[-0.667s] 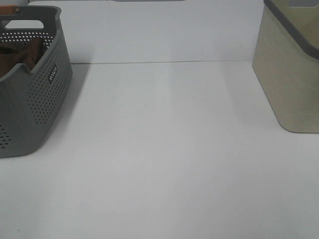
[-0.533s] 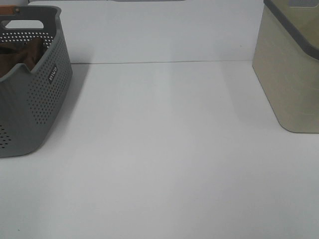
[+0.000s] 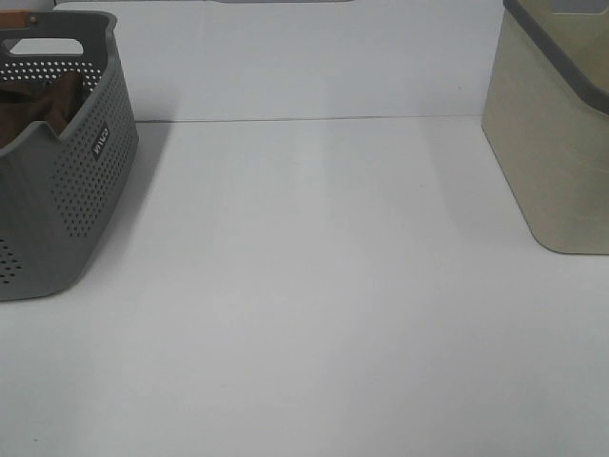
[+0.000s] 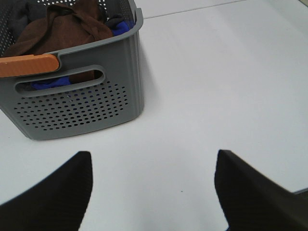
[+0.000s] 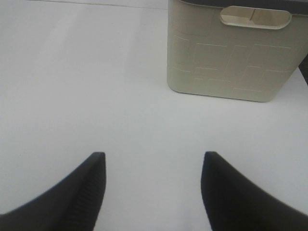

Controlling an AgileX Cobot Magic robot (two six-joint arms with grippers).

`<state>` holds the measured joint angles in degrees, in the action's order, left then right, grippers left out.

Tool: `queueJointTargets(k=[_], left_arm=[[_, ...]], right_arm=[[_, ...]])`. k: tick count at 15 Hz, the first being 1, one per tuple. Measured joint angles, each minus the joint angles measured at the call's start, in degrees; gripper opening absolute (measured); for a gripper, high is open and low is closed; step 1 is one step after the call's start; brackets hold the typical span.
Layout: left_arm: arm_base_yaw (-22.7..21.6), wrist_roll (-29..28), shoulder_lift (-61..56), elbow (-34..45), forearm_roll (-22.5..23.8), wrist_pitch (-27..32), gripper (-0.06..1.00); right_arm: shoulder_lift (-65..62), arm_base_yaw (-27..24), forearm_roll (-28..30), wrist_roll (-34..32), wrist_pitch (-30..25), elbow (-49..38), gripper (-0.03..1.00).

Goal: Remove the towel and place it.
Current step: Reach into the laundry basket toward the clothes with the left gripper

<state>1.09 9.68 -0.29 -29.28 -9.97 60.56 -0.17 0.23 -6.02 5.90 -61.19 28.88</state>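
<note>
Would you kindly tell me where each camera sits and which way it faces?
Exterior high: above, looking down on the white table; no arm.
Left wrist: left arm, facing the grey perforated basket holding the dark brown plush towel; open left gripper shows.
Right wrist: right arm, facing the beige plastic bin; open right gripper shows.
Shared: exterior high sees both containers too.

So the right gripper (image 5: 153, 154) is hanging over the white table (image 5: 72, 72) with its two dark jaws standing wide apart, only bare tabletop showing between them. A beige bin (image 5: 226, 62) is standing upright out ahead, its handle cutout (image 5: 255, 17) facing the camera.
</note>
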Motion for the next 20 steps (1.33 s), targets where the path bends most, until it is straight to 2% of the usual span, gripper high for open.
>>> queueJointTargets(k=[20], left_arm=[[0.0,0.0,0.0,0.0,0.0,0.0,0.68]], right_arm=[[0.0,0.0,0.0,0.0,0.0,0.0,0.57]])
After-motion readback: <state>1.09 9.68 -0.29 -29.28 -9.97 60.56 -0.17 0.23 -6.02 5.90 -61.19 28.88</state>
